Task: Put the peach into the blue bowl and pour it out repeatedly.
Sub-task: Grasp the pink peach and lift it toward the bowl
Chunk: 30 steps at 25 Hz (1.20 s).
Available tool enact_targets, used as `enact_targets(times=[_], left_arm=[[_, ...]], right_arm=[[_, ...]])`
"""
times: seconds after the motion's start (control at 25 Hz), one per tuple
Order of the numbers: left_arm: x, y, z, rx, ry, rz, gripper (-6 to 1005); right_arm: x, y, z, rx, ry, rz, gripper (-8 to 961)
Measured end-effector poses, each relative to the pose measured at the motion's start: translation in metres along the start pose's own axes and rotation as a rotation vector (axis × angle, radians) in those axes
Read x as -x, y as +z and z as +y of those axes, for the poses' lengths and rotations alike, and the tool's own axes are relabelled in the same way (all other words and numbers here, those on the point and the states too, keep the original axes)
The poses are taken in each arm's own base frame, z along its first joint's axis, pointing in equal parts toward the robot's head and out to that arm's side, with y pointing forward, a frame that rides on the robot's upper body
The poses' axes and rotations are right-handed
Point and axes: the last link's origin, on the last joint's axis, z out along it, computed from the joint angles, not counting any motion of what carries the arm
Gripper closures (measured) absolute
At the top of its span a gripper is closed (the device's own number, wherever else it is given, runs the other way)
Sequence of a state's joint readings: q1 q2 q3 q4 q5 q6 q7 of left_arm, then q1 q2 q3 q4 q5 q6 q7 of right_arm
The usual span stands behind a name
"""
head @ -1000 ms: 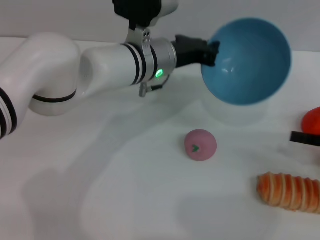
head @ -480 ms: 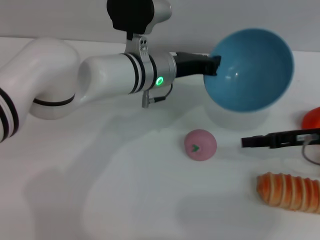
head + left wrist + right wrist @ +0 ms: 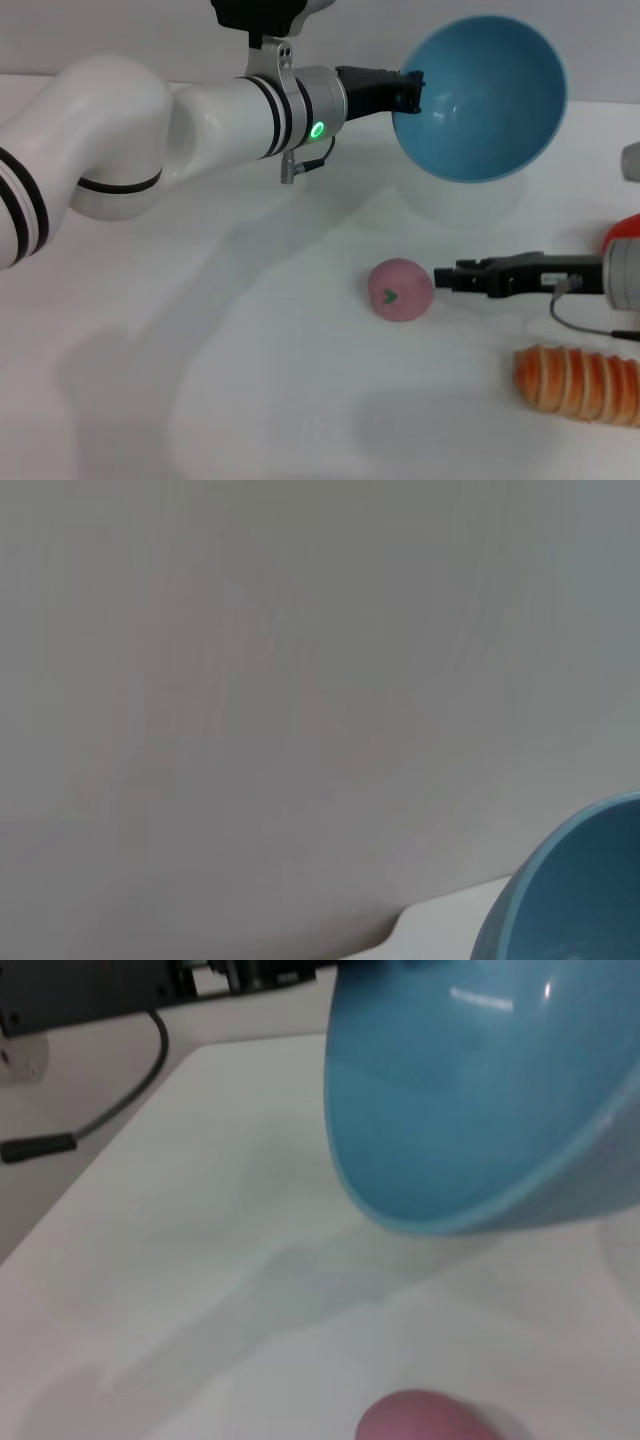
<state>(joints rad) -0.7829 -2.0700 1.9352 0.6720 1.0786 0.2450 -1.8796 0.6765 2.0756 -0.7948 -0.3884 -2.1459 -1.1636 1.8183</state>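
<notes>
The blue bowl (image 3: 480, 95) is held up above the table at the back, tipped so its empty inside faces me. My left gripper (image 3: 405, 88) is shut on its left rim. The bowl also shows in the left wrist view (image 3: 575, 880) and the right wrist view (image 3: 470, 1090). The peach (image 3: 400, 289) lies on the white table below and in front of the bowl, green stem spot facing me; its top shows in the right wrist view (image 3: 425, 1420). My right gripper (image 3: 442, 277) reaches in low from the right, its tip right beside the peach's right side.
An orange ribbed roll (image 3: 578, 384) lies at the front right. A red-orange fruit (image 3: 620, 233) sits at the right edge, partly behind my right arm. The white table (image 3: 250, 380) stretches bare to the left and front of the peach.
My right gripper has come in from the right edge, moving left up to the peach. My left arm has shifted the bowl a little up and to the left.
</notes>
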Motion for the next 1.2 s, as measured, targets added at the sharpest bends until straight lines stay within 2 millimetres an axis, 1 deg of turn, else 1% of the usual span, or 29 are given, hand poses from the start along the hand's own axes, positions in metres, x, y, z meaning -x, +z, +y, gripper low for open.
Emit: enact_targets(times=[0.12, 0.32, 0.6, 0.88, 1.08, 1.2], left_arm=[[-0.001, 0.000, -0.001, -0.012, 0.003, 0.004, 1001], [0.000, 0.001, 0.000, -0.012, 0.005, 0.002, 1000], [0.002, 0.000, -0.001, -0.014, 0.000, 0.001, 1000], [0.003, 0.000, -0.002, -0.015, -0.006, 0.000, 1000], [0.003, -0.001, -0.002, -0.016, -0.008, 0.000, 1001], [0.003, -0.001, -0.002, -0.016, -0.008, 0.000, 1001]], right_arm=[[-0.006, 0.008, 0.004, 0.012, -0.012, 0.007, 489], [-0.010, 0.019, 0.011, 0.043, -0.049, -0.052, 497], [-0.014, 0.022, 0.008, 0.008, -0.032, -0.061, 507], [-0.019, 0.038, 0.012, -0.021, -0.069, -0.084, 517], [-0.018, 0.037, 0.010, -0.038, -0.067, -0.139, 524], [-0.019, 0.036, 0.008, -0.045, -0.067, -0.135, 529]])
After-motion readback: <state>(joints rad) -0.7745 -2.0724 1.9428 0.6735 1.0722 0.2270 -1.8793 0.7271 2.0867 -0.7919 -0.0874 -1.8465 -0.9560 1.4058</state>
